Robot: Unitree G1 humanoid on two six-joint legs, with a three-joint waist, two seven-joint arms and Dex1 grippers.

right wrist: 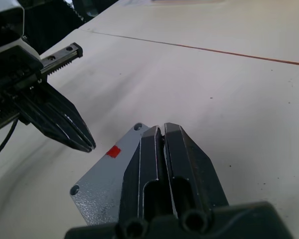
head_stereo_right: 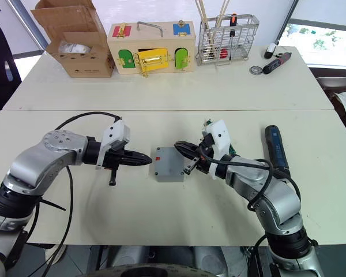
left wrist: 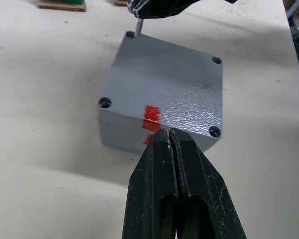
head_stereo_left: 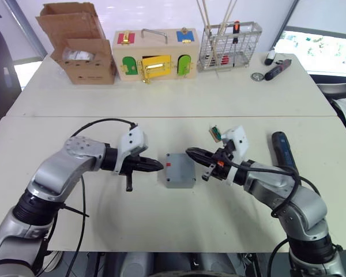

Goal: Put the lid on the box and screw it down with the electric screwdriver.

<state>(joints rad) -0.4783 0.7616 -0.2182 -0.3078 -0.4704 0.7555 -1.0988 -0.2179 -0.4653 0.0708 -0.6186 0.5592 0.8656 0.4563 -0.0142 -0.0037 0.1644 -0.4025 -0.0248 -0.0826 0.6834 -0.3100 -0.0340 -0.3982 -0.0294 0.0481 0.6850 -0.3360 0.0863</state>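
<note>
The grey box [head_stereo_left: 179, 180] stands at the table's middle with the lid [left wrist: 169, 84] lying flat on it. A red mark crosses the lid's edge onto the box wall [left wrist: 119, 137]. My left gripper [head_stereo_left: 160, 167] is shut, its tips just short of the lid's left edge near the red mark. From the right, my right gripper [head_stereo_left: 189, 152] is shut over the lid's far corner. A thin metal screw [left wrist: 138, 25] hangs from its tips above that corner hole. The dark blue electric screwdriver [head_stereo_left: 282, 149] lies on the table beyond my right forearm, untouched.
At the table's back stand a brown cardboard box [head_stereo_left: 83, 55], a wooden box with coloured doors [head_stereo_left: 155, 55] and a wire basket [head_stereo_left: 229, 46]. A black-and-red tool [head_stereo_left: 277, 69] lies back right. A small green board [head_stereo_left: 215, 134] sits behind my right gripper.
</note>
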